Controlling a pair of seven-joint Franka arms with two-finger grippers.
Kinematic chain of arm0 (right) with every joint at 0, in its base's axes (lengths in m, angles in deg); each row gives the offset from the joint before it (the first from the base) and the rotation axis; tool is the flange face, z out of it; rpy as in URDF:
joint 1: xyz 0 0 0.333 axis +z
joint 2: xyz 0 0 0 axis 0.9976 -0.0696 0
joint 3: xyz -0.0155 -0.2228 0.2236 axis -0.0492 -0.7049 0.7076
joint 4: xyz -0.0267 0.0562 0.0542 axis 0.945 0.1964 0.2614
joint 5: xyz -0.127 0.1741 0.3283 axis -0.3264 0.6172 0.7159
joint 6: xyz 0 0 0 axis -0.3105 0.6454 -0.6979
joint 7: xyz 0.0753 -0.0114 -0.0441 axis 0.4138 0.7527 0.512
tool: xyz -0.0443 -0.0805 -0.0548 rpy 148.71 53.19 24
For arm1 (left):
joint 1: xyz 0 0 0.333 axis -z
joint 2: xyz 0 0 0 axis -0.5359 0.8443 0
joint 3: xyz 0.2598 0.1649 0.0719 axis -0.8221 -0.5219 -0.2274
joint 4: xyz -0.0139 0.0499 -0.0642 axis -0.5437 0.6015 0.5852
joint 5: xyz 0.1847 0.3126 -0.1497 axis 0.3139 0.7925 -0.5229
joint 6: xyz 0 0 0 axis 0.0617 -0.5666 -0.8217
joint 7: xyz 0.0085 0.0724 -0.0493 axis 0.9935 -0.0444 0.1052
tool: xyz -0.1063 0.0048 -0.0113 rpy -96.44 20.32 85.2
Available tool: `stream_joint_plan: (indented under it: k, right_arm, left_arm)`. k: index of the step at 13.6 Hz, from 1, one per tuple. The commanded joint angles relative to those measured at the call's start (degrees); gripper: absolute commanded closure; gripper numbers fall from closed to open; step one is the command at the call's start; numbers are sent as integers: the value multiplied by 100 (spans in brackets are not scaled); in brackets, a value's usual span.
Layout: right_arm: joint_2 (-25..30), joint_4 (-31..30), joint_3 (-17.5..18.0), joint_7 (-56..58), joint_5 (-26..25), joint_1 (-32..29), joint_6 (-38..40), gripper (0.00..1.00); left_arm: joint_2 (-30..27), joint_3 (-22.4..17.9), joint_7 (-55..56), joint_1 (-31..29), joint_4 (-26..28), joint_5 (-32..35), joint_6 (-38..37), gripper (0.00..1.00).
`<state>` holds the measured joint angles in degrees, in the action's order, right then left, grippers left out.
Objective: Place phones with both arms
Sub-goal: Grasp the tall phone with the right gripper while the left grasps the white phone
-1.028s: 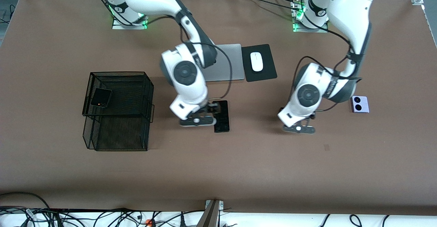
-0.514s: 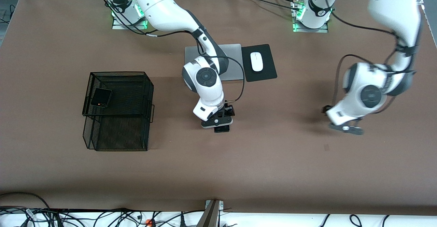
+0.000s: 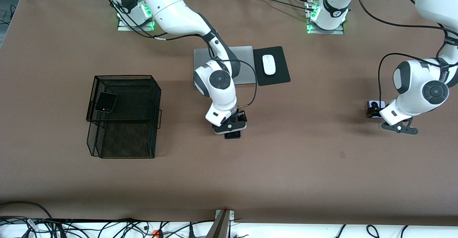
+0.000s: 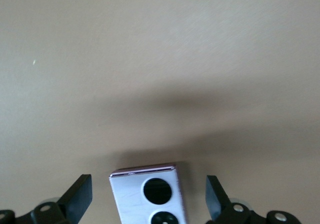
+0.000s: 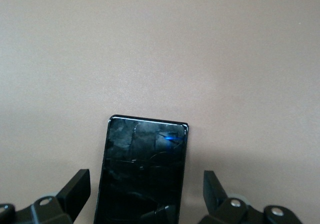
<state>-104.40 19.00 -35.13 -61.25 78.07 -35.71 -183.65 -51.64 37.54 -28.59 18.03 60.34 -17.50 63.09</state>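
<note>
The long black slab phone (image 3: 233, 135) lies on the table near the middle; only its nearer end shows below my right gripper (image 3: 234, 122). In the right wrist view the open right gripper (image 5: 145, 180) straddles the slab phone (image 5: 142, 154), with a gap on each side. The lavender flip phone (image 3: 376, 104) lies toward the left arm's end of the table. My left gripper (image 3: 374, 112) is low over it. In the left wrist view the open left gripper (image 4: 147, 186) straddles the lavender phone (image 4: 131, 199), not touching it. The black flip phone (image 3: 106, 102) lies in the mesh basket's upper tier.
The black two-tier mesh basket (image 3: 123, 77) stands toward the right arm's end. A silver laptop (image 3: 245, 64), partly covered by the right arm, and a white mouse (image 3: 269, 64) on a black pad (image 3: 279, 77) lie farther from the front camera than the slab phone.
The right gripper shifted sideways until it stood centred over the slab phone. The left arm swung toward its end of the table and came over the lavender phone.
</note>
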Motion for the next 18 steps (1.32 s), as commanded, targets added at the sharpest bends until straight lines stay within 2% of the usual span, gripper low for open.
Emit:
stream_joint_plan:
  k: [1, 6, 8, 11, 12, 13, 14, 15, 16, 18]
  right_arm:
    - [-217, 190, 6, -51, -76, -11, -214, 0]
    - [-331, 173, 6, -60, -41, -2, -383, 0]
    - [-332, 173, 6, -60, -41, -2, -383, 0]
    - [-349, 164, 6, -191, -41, 41, -383, 1]
    - [-349, 155, 15, -226, -59, 68, -383, 4]
    - [-349, 155, 15, -235, -59, 77, -374, 13]
    - [-340, 129, 15, -235, -41, 86, -356, 39]
    - [-340, 112, 15, -244, -41, 120, -347, 58]
    - [-340, 103, 15, -253, -41, 129, -347, 71]
    - [-323, 111, 15, -262, -59, 130, -330, 88]
  left_arm:
    - [-184, 412, -134, -651, 502, -105, 455, 0]
    - [-166, 1599, -143, -2145, 687, -212, 474, 0]
    - [-140, 1986, -99, -2542, 722, -220, 474, 0]
    - [-105, 2005, 24, -2587, 739, -229, 648, 0]
    - [-87, 2005, 172, -2631, 783, -229, 763, 0]
    - [-69, 2005, 304, -2640, 792, -229, 859, 0]
    - [-69, 2005, 384, -2631, 792, -229, 869, 0]
    - [-69, 1996, 411, -2631, 792, -229, 878, 0]
    - [-69, 1996, 411, -2631, 827, -220, 895, 0]
    - [-34, 1996, 411, -2631, 915, -220, 1149, 0]
